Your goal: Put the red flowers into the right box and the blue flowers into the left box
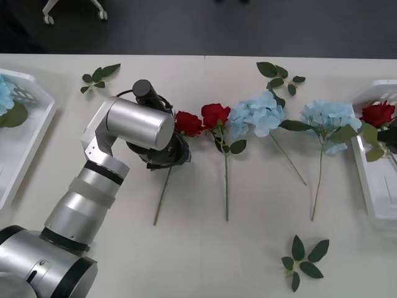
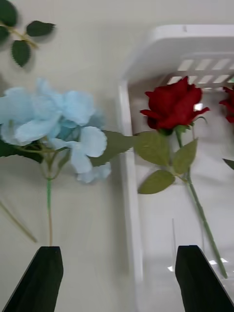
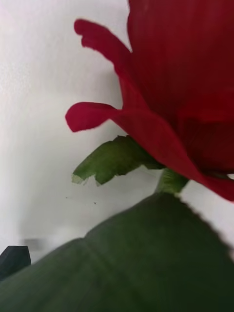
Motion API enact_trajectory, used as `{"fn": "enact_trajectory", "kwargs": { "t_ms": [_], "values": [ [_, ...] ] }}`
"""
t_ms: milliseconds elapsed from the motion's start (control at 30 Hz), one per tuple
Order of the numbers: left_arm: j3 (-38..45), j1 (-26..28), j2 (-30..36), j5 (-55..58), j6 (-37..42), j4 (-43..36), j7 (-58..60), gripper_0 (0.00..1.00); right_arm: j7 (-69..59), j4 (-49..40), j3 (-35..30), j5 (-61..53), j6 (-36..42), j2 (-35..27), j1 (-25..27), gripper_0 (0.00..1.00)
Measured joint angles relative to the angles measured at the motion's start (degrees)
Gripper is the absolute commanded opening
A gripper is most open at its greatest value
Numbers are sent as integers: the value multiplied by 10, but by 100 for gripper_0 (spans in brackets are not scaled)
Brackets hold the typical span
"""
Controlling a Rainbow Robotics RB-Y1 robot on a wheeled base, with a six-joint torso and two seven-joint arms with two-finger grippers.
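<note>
The left gripper (image 1: 175,151) sits low over the stem of the leftmost red rose (image 1: 187,123) on the table; its fingers are open. The right gripper (image 2: 119,278) has its black fingers (image 2: 41,278) partly open, empty, above the rim of the right box (image 2: 127,204). At least two red roses lie inside that box. A blue flower (image 2: 53,122) lies just beside the box on the table. The left box (image 1: 25,133) holds a blue flower (image 1: 5,93).
</note>
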Motion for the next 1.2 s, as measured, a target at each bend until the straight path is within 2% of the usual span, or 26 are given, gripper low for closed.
{"fn": "enact_trajectory", "kwargs": {
  "t_ms": [67,100,133,200,300,467,633,900,1033,1200],
  "values": [
    [0,-3,0,0,0,10,0,100,0,-23,9,-4,9,0,0,68],
    [0,-3,0,0,0,12,0,82,0,-35,16,-4,16,0,0,68],
    [0,-3,0,0,0,13,0,54,0,-47,24,-4,21,0,0,68],
    [0,-3,0,1,0,13,0,21,0,-66,42,-4,30,0,0,68],
    [-5,-3,0,1,0,13,0,1,0,-91,72,-9,27,0,-1,68],
    [-22,-3,0,1,0,14,0,0,0,-132,118,-24,-23,-3,-2,68],
    [-24,-3,0,1,0,16,0,0,0,-158,132,-61,-157,-37,6,68],
    [-24,-3,0,1,0,15,0,0,0,-205,120,-64,-315,-91,83,68],
    [-23,-3,2,9,0,1,0,0,0,-216,119,-59,-349,-93,110,68],
    [-7,8,16,35,0,-78,0,0,0,-216,119,-59,-383,-93,133,67]
  ]
}}
